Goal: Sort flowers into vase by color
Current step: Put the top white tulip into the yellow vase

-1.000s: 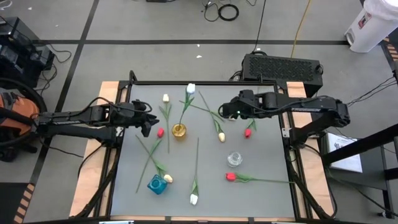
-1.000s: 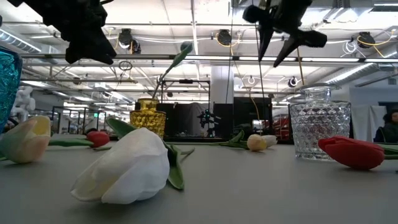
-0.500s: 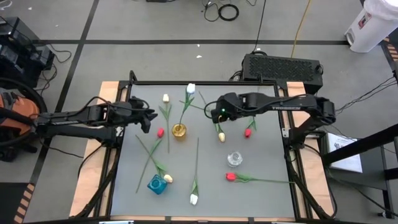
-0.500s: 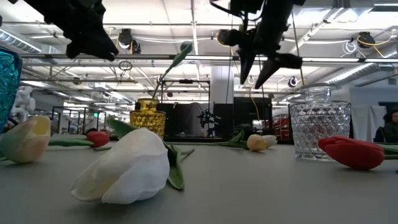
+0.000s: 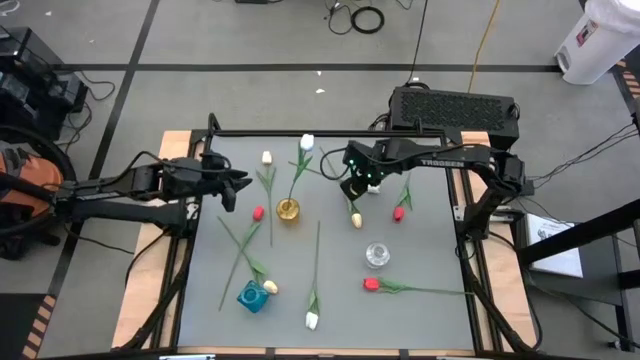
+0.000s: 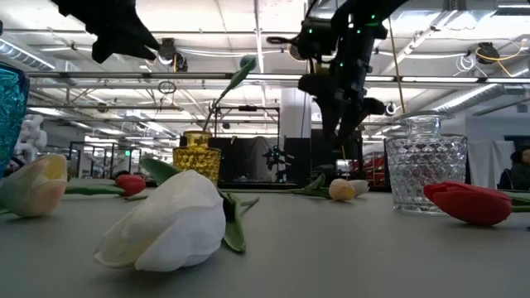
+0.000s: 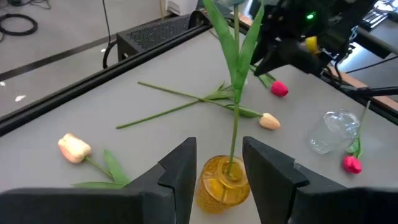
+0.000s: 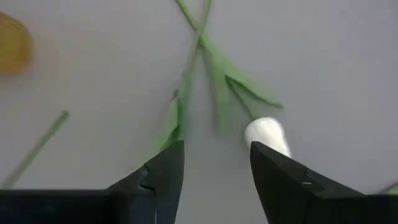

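The right end effector (image 5: pixel 352 192) has swung in from the worktop's (image 5: pixel 420 320) right side, fingers apart, above a pale tulip (image 5: pixel 356 219). The left end effector (image 5: pixel 238 186), fingers apart and empty, has barely shifted beside the yellow vase (image 5: pixel 288 210).

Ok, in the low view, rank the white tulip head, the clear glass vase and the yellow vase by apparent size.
1. White tulip head, though it lies nearest the camera, which inflates it.
2. Clear glass vase.
3. Yellow vase, farther back.

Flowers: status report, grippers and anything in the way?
Right gripper open, empty, above a pale tulip and crossed stems. Left gripper open, empty, facing the yellow vase, which holds one white tulip. Nothing blocking.
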You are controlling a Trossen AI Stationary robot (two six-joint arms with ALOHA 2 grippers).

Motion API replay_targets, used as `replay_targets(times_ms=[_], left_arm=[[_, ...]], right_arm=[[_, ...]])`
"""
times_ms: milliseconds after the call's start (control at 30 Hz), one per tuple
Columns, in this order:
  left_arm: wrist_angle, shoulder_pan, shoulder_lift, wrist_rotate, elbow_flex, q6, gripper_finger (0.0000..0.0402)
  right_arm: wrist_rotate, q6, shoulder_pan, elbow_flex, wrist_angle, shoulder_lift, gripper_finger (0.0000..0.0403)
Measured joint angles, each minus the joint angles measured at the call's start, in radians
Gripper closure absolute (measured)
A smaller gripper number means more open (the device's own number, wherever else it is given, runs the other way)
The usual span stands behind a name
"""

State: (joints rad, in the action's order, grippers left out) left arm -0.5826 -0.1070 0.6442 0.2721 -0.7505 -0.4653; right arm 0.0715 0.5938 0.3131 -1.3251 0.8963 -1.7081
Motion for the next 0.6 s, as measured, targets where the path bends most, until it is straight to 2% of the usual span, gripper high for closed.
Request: replay_targets(times_ms=[167, 367, 600], left_arm=[[0.0, 0.0, 0.0, -0.008, -0.005, -0.009, 0.0265], [0.0, 0.0, 0.0, -0.008, -0.005, -0.053, 0.0265], [0.0, 0.0, 0.0, -0.008, -0.005, -0.106, 0.0265]], right_arm=[[-0.045, -0.155, 0.027, 0.0, 0.008, -0.029, 0.0227], [-0.049, -0.376, 0.028, 0.0, 0.022, -0.058, 0.0227], [-0.044, -0.466, 0.058, 0.0, 0.019, -0.094, 0.0227]])
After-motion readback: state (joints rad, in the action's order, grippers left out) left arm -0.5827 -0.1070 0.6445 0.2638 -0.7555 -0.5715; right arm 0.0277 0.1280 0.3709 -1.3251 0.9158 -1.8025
